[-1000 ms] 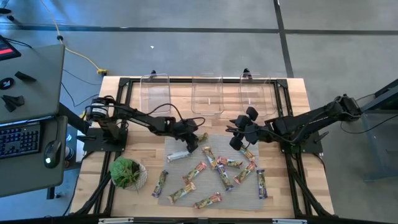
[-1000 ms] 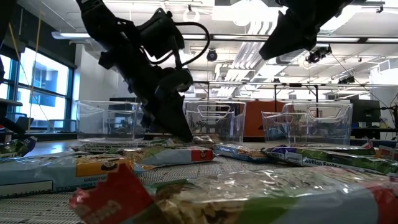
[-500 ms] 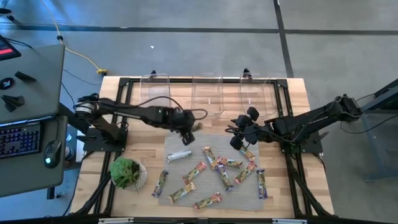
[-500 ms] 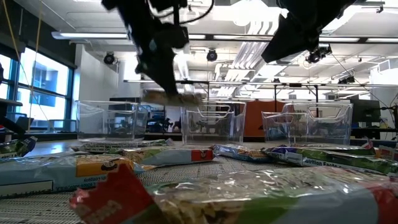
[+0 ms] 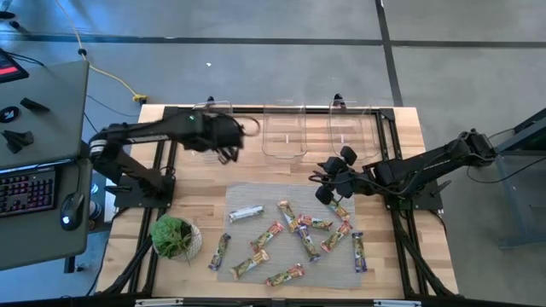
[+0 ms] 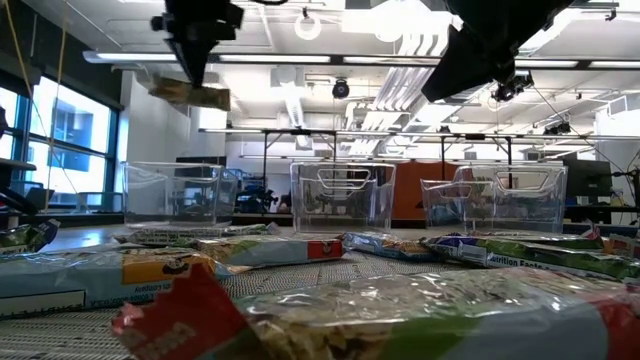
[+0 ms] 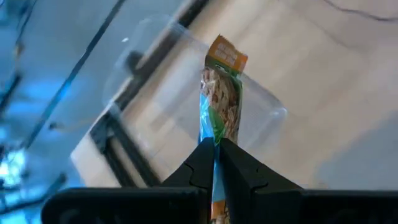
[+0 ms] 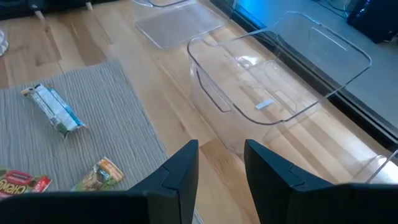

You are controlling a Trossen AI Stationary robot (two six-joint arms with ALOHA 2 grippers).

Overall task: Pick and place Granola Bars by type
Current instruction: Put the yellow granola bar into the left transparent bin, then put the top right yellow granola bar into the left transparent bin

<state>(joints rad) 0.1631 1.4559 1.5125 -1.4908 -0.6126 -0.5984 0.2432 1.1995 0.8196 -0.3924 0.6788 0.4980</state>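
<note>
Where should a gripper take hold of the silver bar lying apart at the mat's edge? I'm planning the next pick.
The silver bar lies flat on the grey mat, its long axis roughly side to side in the high view, with clear mat around it. Probably best to come straight down and pinch across its narrow width near mid-length. The left gripper already holds a green bar; the open right gripper is free.

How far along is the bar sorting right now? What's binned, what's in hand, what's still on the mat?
Nothing looks binned yet: the three clear bins appear empty. In hand: the left gripper is shut on one green-wrapped bar, held high above the left bin. Left: roughly a dozen bars are still scattered on the grey mat. The right gripper is open and empty, hovering near the right bin.
</note>
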